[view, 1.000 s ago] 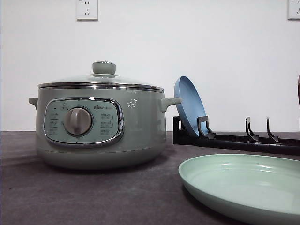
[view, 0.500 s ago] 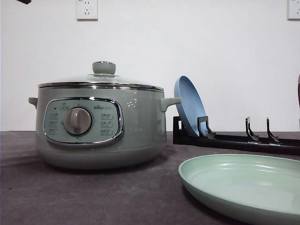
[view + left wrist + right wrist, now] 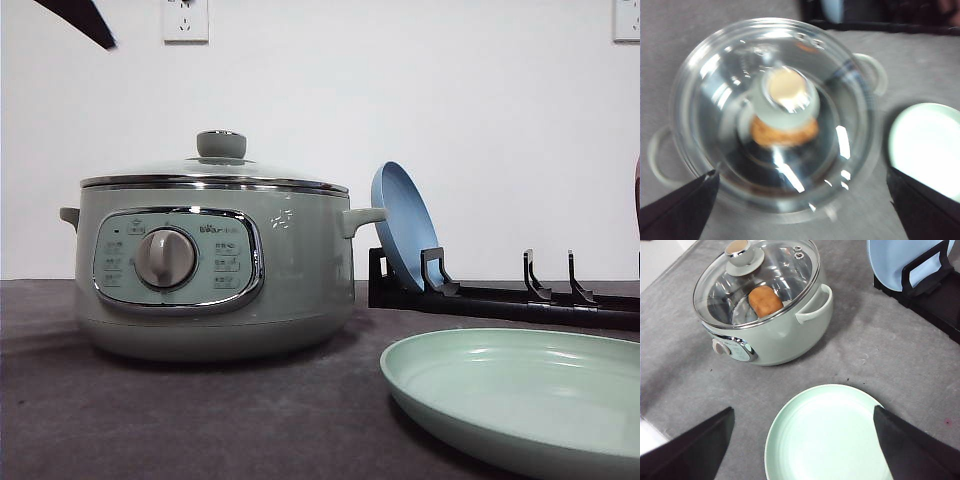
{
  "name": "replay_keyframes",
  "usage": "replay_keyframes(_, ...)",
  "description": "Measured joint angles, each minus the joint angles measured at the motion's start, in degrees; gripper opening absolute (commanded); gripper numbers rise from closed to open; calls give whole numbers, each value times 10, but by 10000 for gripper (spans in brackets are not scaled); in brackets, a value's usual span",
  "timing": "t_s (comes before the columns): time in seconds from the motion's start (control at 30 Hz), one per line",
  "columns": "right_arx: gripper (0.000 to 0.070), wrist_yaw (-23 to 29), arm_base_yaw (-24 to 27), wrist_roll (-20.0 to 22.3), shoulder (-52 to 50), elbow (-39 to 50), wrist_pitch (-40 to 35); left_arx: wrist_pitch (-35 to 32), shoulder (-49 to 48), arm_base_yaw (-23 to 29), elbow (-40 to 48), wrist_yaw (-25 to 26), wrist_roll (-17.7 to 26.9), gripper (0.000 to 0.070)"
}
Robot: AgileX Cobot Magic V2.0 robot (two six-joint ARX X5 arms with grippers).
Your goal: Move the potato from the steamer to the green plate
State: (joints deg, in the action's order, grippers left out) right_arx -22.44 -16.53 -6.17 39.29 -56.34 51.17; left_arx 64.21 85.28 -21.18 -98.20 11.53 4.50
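The sage-green steamer (image 3: 210, 270) stands on the left of the table with its glass lid (image 3: 770, 115) on. Through the lid the orange-brown potato (image 3: 765, 301) lies inside on the pot's floor, partly under the lid knob (image 3: 787, 95) in the left wrist view. My left gripper (image 3: 801, 174) hovers open high above the lid, holding nothing. The pale green plate (image 3: 827, 435) lies flat to the right of the steamer. Above its near rim my right gripper (image 3: 804, 410) hangs open, nothing between its fingers. A dark tip of the left arm (image 3: 80, 20) shows high over the steamer.
A blue plate (image 3: 403, 225) leans upright in a black dish rack (image 3: 500, 295) behind the green plate, close to the steamer's right handle (image 3: 362, 217). Grey cloth covers the table (image 3: 200, 420). A white wall stands behind.
The dark tip of my left arm has come further into the front view's top left corner, lower and more to the right. Steamer, lid and plates have not moved.
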Motion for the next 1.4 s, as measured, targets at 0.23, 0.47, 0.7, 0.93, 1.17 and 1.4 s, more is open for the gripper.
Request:
replay_keyframes(0.23,561,0,0,0,0,0,-4,-4,119,-15,-100,-11,13,700)
replay_keyframes(0.47,561,0,0,0,0,0,-5,-16,180,-29,-114,-32,20,697)
replay_keyframes(0.7,561,0,0,0,0,0,-5,-15,210,-38,-114,-37,20,659)
replay_keyframes(0.93,561,0,0,0,0,0,-5,-14,217,-42,-114,-38,20,497)
replay_keyframes(1.17,561,0,0,0,0,0,-5,-1,217,-42,-114,-39,23,435)
replay_keyframes(1.4,561,0,0,0,0,0,-5,-1,217,-40,-114,-44,32,57)
